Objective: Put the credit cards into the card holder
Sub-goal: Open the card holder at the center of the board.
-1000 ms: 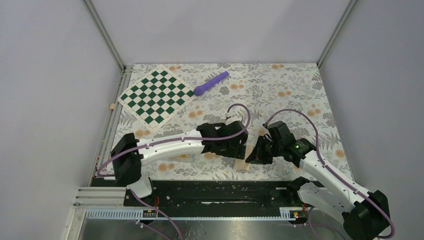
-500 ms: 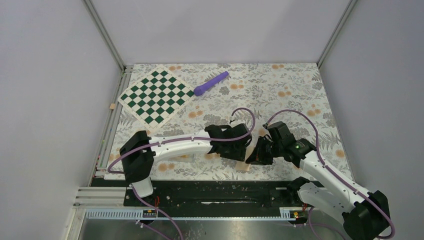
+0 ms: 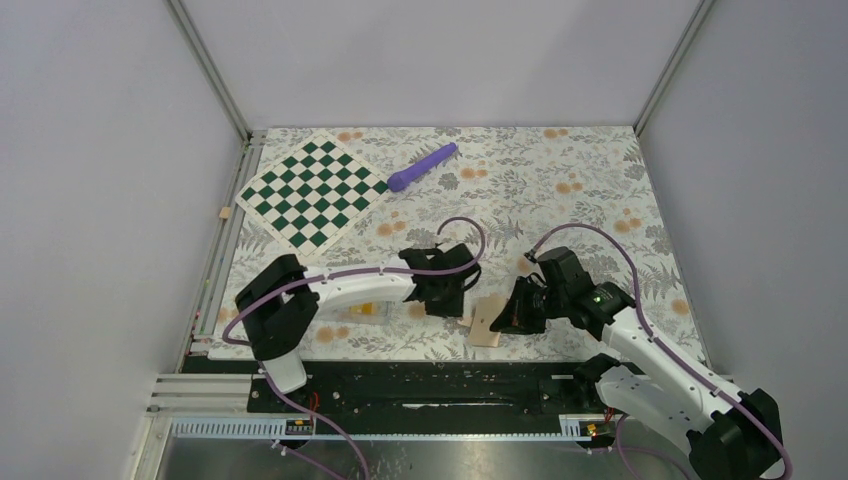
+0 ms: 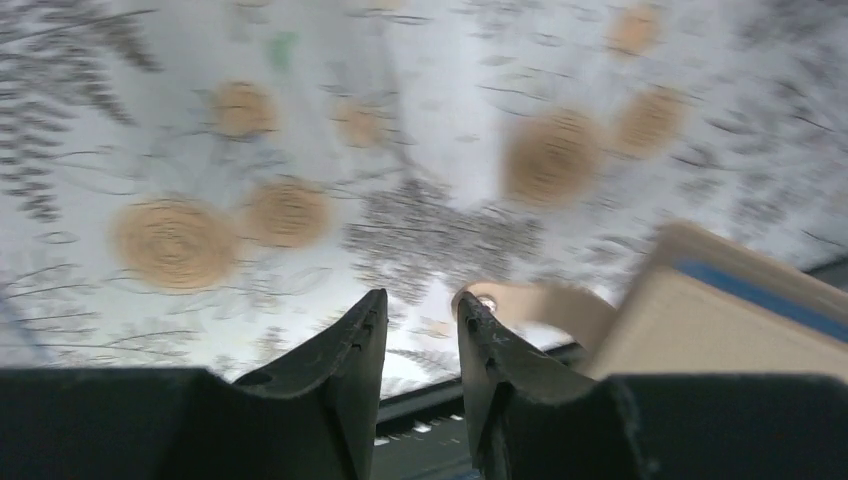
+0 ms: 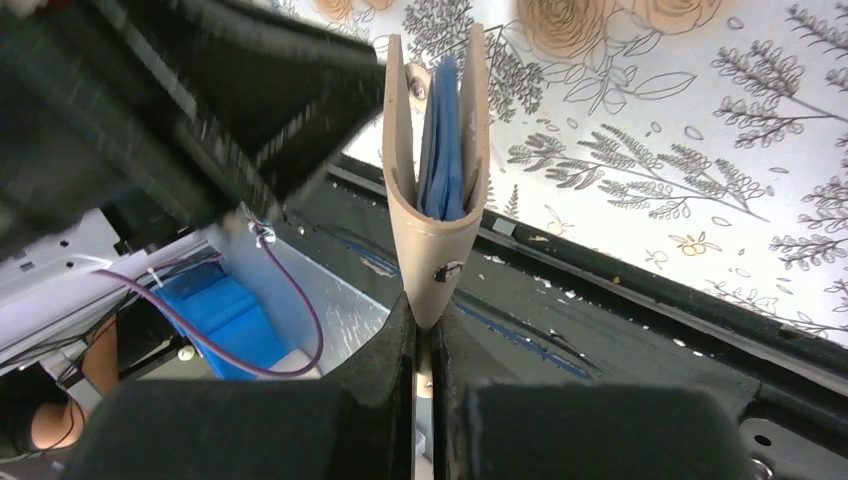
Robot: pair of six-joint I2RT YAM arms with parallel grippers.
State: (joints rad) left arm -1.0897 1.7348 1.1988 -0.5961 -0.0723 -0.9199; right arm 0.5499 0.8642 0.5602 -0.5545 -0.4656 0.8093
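Observation:
My right gripper (image 3: 516, 310) is shut on the fold of the tan card holder (image 3: 488, 322) and holds it on edge near the table's front edge. In the right wrist view the card holder (image 5: 436, 170) gapes a little, and its blue pockets (image 5: 445, 140) show between the two flaps. My left gripper (image 3: 443, 296) hangs just left of it, open, with nothing between its fingers (image 4: 352, 345). In the left wrist view the card holder (image 4: 720, 320) lies to the right. A clear plastic case with something orange-yellow in it (image 3: 364, 310) lies on the cloth, half hidden under the left forearm.
A green-and-white chequered board (image 3: 312, 190) lies at the back left. A purple cylinder (image 3: 422, 166) lies beside it. A small tan block (image 3: 226, 213) sits on the left rail. The black base rail (image 3: 430, 380) runs along the near edge.
My left gripper has moved down and a little to the left, and more of the card holder now shows. The right gripper has held the card holder almost still.

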